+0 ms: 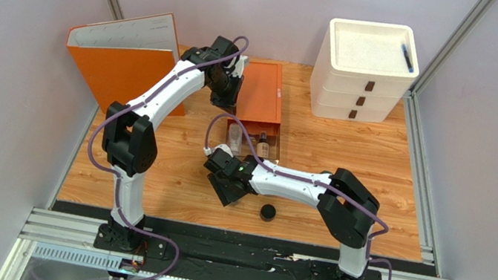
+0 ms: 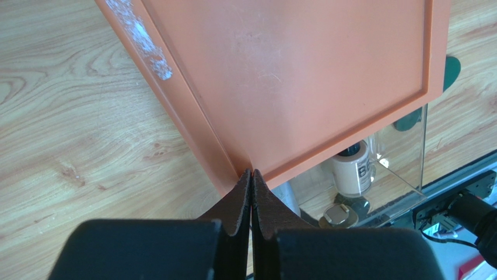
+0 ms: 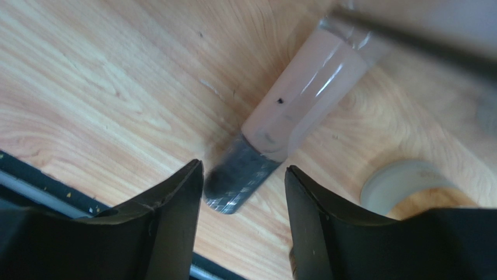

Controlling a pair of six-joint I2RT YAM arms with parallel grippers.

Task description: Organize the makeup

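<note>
The right fingers (image 3: 244, 169) are open, one on each side of the grey cap (image 3: 233, 186) of the beige tube (image 3: 303, 99). The tube lies flat on the desk (image 3: 87, 87), so it is easy to pinch there. The left fingers (image 2: 251, 175) are shut tight, with their tips at the corner of the orange lid (image 2: 303, 76). Maybe they hold the lid up so the clear box (image 2: 408, 163) just past them is open for the tube.

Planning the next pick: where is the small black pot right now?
Top view: the small black pot sits on the wooden table near the front edge, just right of the right pincer, well short of the clear box.
</note>
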